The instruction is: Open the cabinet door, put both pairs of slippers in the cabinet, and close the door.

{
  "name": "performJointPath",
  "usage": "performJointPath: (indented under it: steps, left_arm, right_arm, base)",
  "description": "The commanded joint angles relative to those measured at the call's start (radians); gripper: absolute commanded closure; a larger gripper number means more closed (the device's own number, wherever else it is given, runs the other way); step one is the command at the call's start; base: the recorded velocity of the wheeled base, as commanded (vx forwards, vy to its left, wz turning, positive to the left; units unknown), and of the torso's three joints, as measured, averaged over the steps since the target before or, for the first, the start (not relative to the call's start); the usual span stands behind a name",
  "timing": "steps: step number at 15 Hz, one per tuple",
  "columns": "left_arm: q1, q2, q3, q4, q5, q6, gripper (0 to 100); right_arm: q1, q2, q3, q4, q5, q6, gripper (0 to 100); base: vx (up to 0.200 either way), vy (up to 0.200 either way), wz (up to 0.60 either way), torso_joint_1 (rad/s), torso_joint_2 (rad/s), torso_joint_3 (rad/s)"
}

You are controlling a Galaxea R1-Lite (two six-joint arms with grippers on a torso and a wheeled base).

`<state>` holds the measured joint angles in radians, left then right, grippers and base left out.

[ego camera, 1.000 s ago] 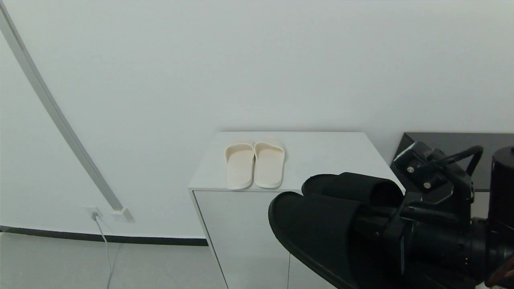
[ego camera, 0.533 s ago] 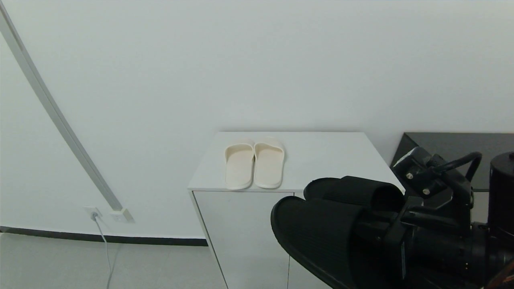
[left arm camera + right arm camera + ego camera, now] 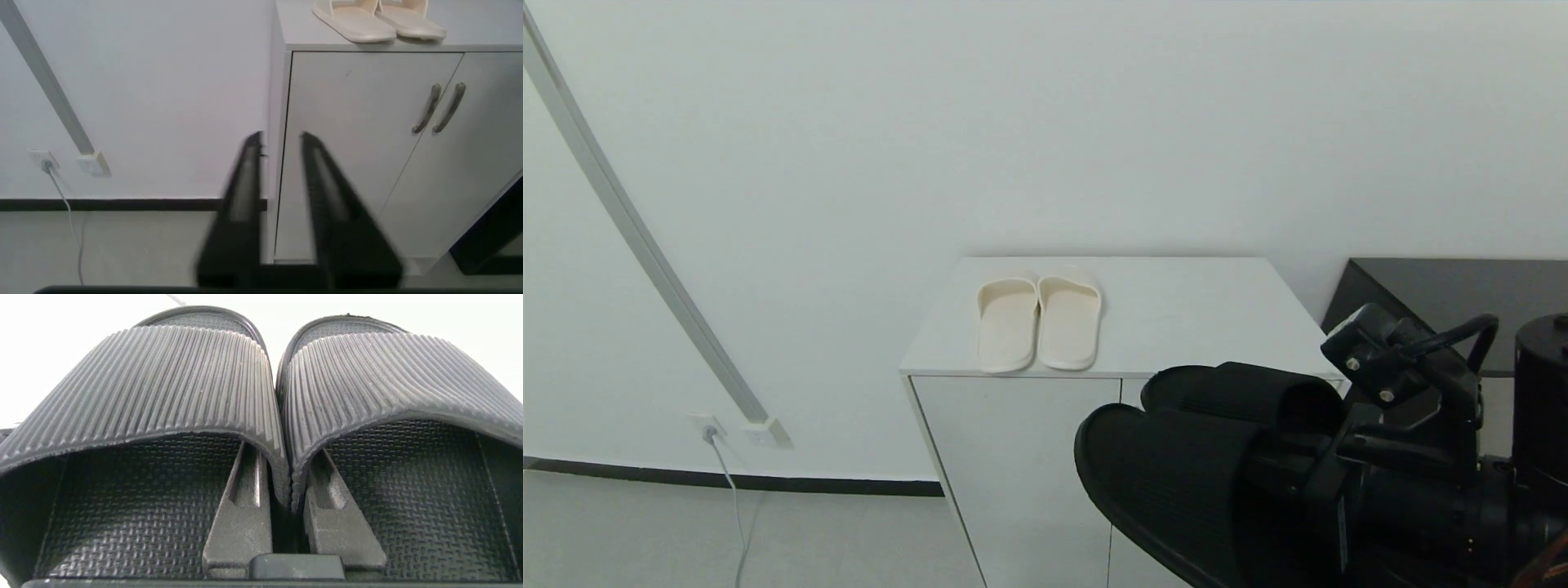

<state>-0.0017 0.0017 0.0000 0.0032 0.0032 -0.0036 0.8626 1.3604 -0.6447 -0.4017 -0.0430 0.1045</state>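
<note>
Nearest thing is the right gripper (image 3: pixel 282 482). It's stuck out level from about 4 o'clock in the head view, with one finger tucked under the strap of each shoe in the pair of black ribbed rubber slippers (image 3: pixel 1176 465). The fingers pinch the two inner side walls together. The toes point toward 10 o'clock, hanging in the air in front of the white two-door cabinet (image 3: pixel 1013 457).

The left gripper (image 3: pixel 280 139) sits low, facing the cabinet's left corner. Its fingers are parted by a narrow gap with nothing in it.

Both doors are flush shut, and the paired bar handles (image 3: pixel 425 106) meet at the middle seam. There's bare grey floor (image 3: pixel 645 531) at 8 o'clock.

The pair of cream slide slippers (image 3: pixel 1039 322) lies side by side on the cabinet top at 12 o'clock, heels right at the front edge.
</note>
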Motion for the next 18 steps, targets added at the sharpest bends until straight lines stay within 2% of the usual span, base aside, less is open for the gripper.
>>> performJointPath:
  steps: [1,18]
  left_arm:
    - [0.000,0.001,0.000,0.000,0.000,-0.001,0]
    - [0.000,0.001,0.000,0.000,0.001,-0.003,0]
  right_arm:
    - [0.001,0.002,0.002,0.000,0.000,0.000,100]
    - [0.001,0.003,0.019,0.000,0.003,-0.028,100]
  base:
    - [0.000,0.000,0.00,-0.163,0.38,0.217]
    - [0.000,0.000,0.00,-0.201,0.52,0.314]
